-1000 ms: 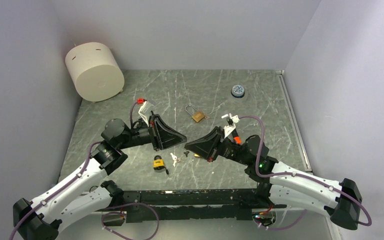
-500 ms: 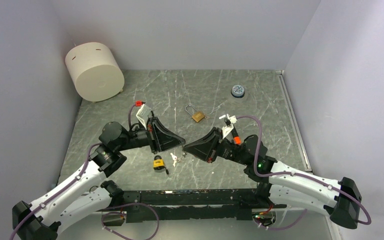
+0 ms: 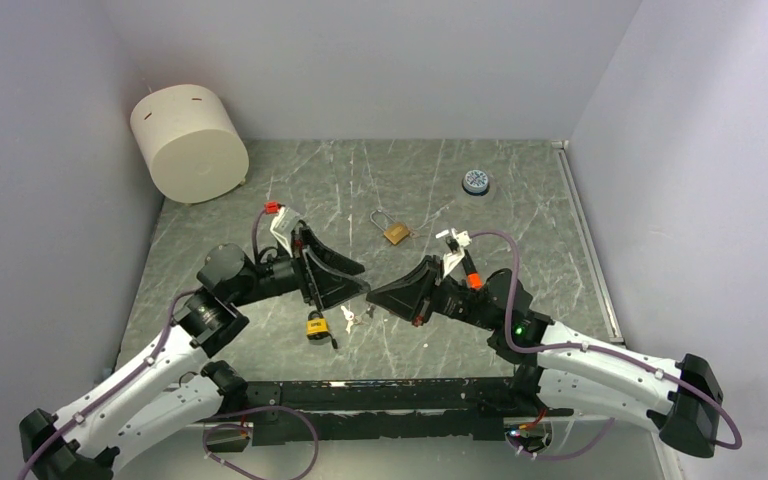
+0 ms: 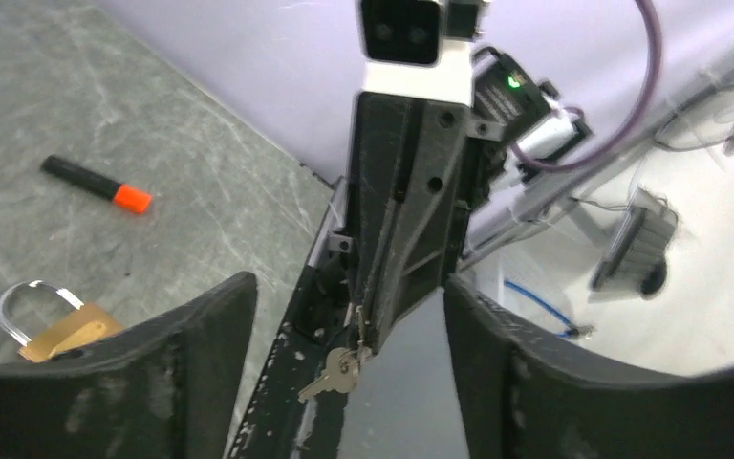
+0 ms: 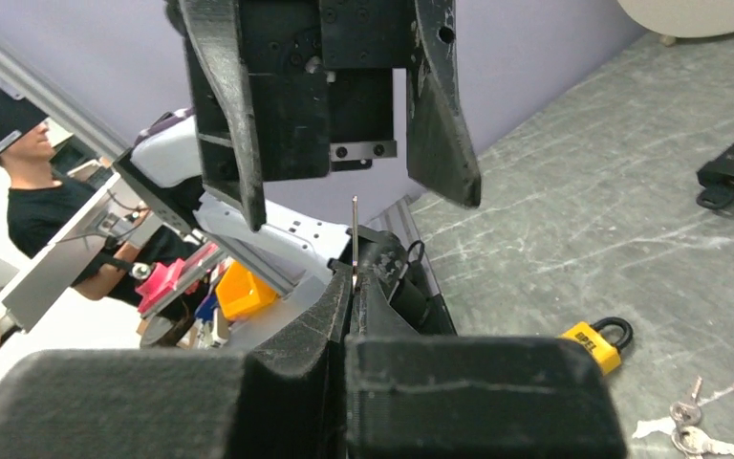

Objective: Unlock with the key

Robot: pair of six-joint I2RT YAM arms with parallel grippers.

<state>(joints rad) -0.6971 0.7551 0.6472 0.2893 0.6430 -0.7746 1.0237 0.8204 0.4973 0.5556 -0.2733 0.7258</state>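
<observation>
R claw [image 3: 373, 292] is pinched shut on 1 key [image 4: 333, 371], arm stretched level, pointing left. L claw [image 3: 363, 279] faces it tip to tip, jaws apart, gripping nothing that I see. Yellow padlock [image 3: 315, 325] lies on table [image 3: 520, 200] under L wrist.

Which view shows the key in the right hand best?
Left wrist: the key hangs broadside at the right hand's closed tips. Right wrist sees it only edge-on, a thin sliver. From the top camera it is too small to make out.
</observation>
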